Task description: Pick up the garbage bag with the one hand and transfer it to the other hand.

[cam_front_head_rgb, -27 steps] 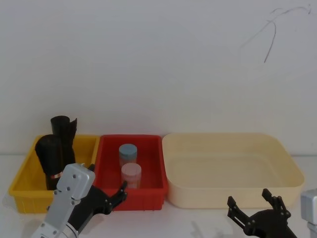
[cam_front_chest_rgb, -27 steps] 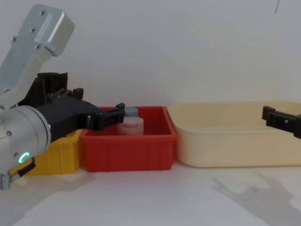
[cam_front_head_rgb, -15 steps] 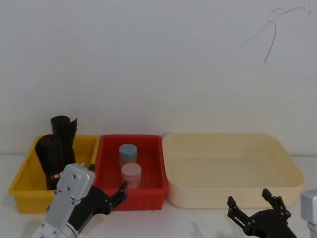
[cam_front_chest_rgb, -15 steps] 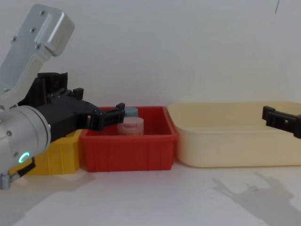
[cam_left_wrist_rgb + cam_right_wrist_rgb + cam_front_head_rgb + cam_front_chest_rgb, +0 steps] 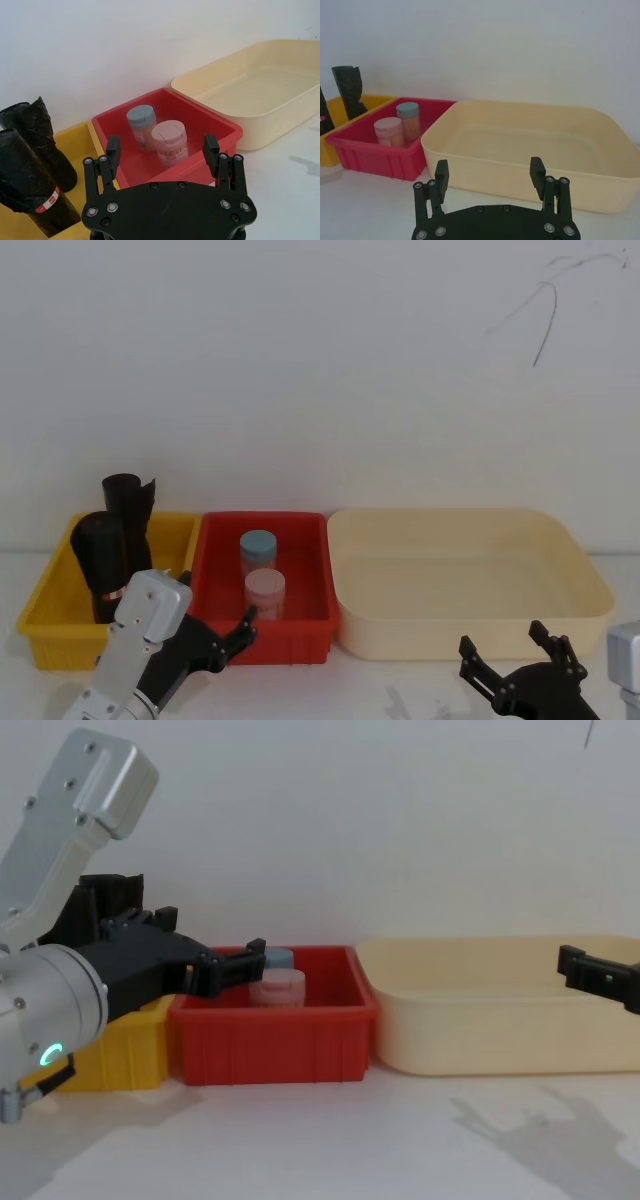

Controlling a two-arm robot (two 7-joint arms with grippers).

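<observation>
The garbage bag (image 5: 97, 552), a black roll with a red-and-white label band, stands in the yellow bin (image 5: 40, 625) at the far left. It also shows in the left wrist view (image 5: 26, 176). Behind it stands a taller plain black roll (image 5: 128, 502). My left gripper (image 5: 216, 612), on the arm with the teal-green ring, hovers open in front of the yellow and red bins (image 5: 162, 148), apart from the bag and holding nothing. Low in front of the cream tub, my right gripper (image 5: 503, 642) is open and empty (image 5: 489, 172).
A red bin (image 5: 300, 625) in the middle holds a blue-lidded jar (image 5: 258, 548) and a pink-lidded jar (image 5: 265, 590). A large cream tub (image 5: 580, 575) fills the right side. A white wall stands close behind the bins. White tabletop (image 5: 330, 1140) lies in front.
</observation>
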